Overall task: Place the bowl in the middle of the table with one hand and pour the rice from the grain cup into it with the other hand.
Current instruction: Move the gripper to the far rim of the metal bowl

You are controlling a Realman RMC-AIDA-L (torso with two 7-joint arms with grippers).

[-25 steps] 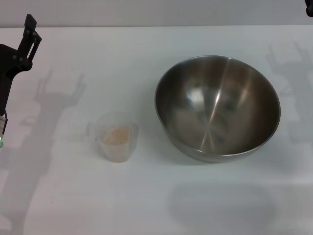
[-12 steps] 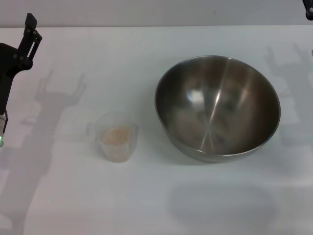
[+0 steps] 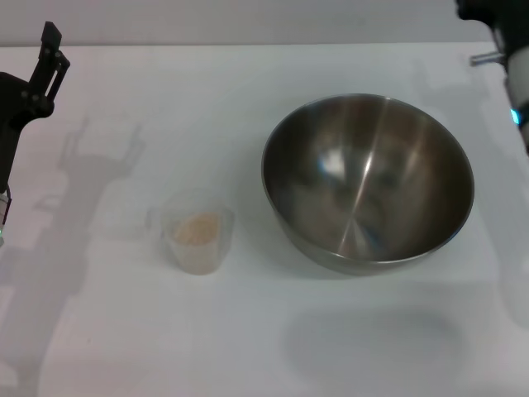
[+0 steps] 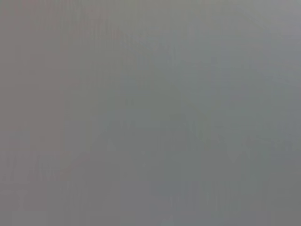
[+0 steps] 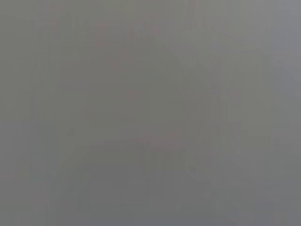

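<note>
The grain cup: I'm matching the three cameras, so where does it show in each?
Head view: the grain cup stands on the table, left of the bowl and apart from it, rice inside.
Left wrist view: not in it; only blank grey.
Right wrist view: not in it; only blank grey.
Shared landmark: none, since neither wrist view shows anything recognisable.

grain cup (image 3: pixel 197 240) left | bowl (image 3: pixel 368 182) right | both on table (image 3: pixel 248 347)

Both wrist views are a flat grey blur with nothing readable, the right arm (image 3: pixel 506 50) is cut off at the head view's top-right corner with its fingers out of frame, and the left arm (image 3: pixel 21 107) is clipped by the left edge.
</note>
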